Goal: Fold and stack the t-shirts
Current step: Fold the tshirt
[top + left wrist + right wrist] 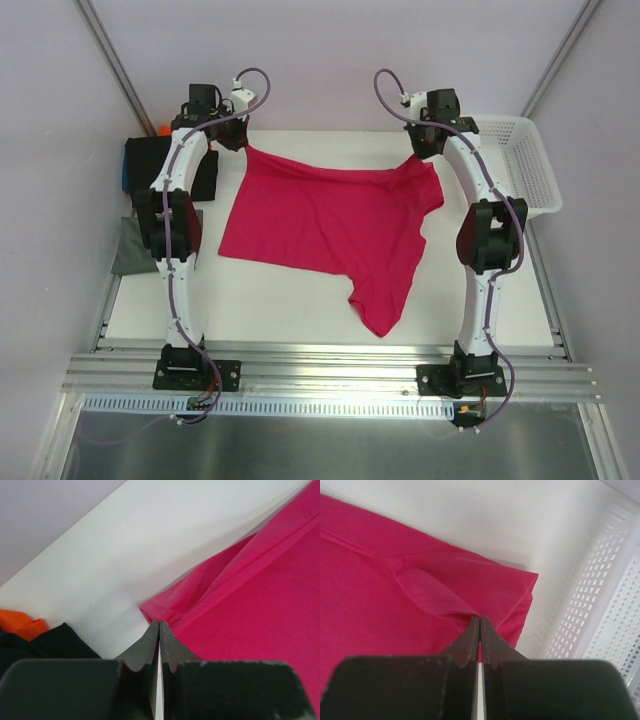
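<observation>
The crimson-pink t-shirt lies spread across the middle of the table, one part trailing toward the front. My left gripper is shut on its far left corner. My right gripper is shut on its far right corner. Both corners are pulled up a little at the back of the table. A black folded shirt and an orange one lie at the far left, also showing in the left wrist view. A grey-green shirt lies at the left edge.
A white plastic mesh basket stands at the far right, close to my right gripper, and shows in the right wrist view. The aluminium rail with both arm bases runs along the near edge. Side walls stand left and right.
</observation>
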Tool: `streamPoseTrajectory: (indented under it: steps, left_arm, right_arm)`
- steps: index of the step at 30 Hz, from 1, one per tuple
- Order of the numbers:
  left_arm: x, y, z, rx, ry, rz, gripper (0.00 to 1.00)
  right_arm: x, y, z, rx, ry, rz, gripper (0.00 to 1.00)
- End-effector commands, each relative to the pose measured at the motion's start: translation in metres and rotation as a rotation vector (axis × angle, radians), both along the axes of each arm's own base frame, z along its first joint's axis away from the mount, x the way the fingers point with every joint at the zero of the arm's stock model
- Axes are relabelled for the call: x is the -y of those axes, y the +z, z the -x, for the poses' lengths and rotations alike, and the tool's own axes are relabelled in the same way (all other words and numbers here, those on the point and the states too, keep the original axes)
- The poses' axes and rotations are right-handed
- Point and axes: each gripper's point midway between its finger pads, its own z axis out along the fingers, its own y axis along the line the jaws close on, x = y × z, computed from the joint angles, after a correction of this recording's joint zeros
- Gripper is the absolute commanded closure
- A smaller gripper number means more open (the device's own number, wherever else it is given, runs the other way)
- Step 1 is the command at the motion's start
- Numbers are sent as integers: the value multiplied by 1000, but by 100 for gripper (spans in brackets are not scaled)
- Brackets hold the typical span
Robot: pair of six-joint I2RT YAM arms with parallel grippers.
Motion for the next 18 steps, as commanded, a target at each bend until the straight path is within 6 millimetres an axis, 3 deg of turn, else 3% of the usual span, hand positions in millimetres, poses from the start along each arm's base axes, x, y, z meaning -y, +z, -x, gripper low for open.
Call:
streamPoseTrajectory:
  steps: [1,2,4,9,18]
  left_arm:
    - [-11,0,-14,36,21,-25,100]
    - [-24,-2,-16,30,49,-25,100]
    - [-29,-5,-18,24,65,-19,100]
    - [-38,-6,-21,38,62,-49,100]
    - [-34,-6,-17,46,24,-48,100]
  right_arm:
    - [1,16,6,19,-2,-6,99]
    - [2,18,10,16,-1,-6,99]
    - [6,11,20,-12,-1,12,100]
    - [16,19,42,-31,-8,12,100]
    - [18,11,75,-103,-4,-1,99]
